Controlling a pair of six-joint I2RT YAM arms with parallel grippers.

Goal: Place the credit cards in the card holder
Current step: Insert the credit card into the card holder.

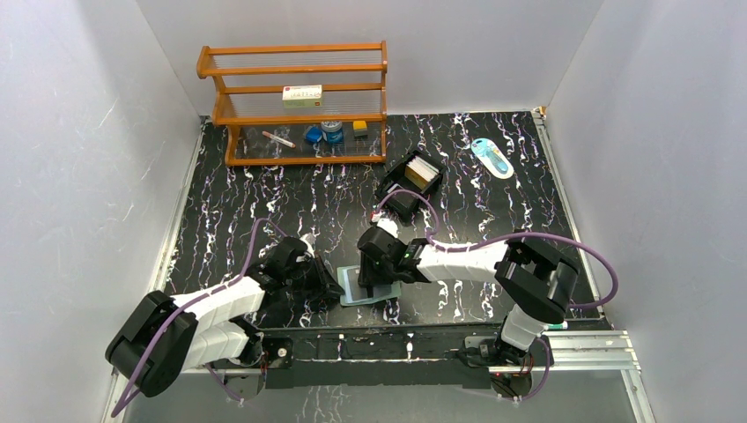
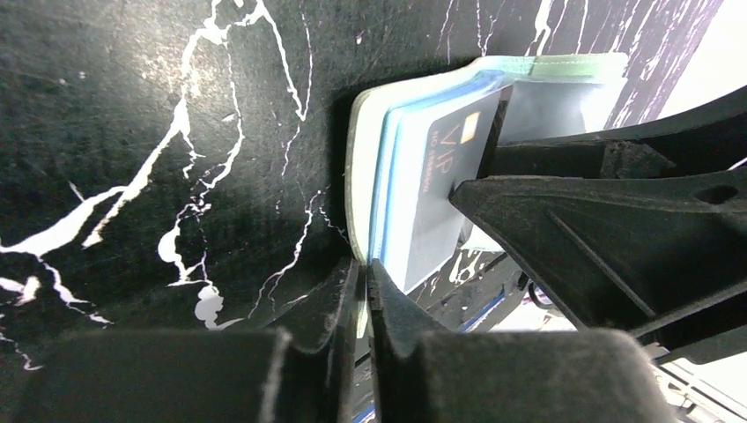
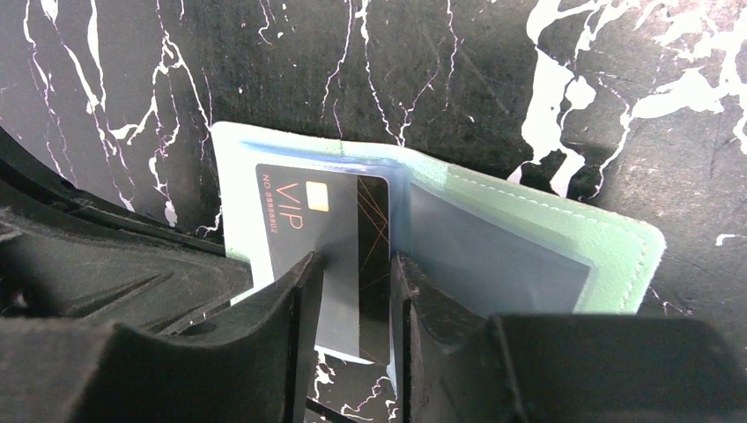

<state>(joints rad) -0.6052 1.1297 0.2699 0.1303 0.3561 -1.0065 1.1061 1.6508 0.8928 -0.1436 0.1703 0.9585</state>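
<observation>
Your left gripper (image 2: 363, 269) is just opening at the edge of the unfolded teal card holder (image 3: 528, 229) on the bench (image 1: 264, 194). Your right gripper (image 3: 357, 264), jaws partly apart, touches the black VIP card (image 3: 295, 216) in its pocket.

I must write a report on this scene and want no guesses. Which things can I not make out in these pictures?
- Top view: the left gripper and right gripper cover part of the card holder.
- Right wrist view: a jaw covers part of the black card, so any print there is unclear.
- Same view: cloudy plastic hides what the right-hand pocket holds.
- Top view: the small things on the shelf are too small to name.
</observation>
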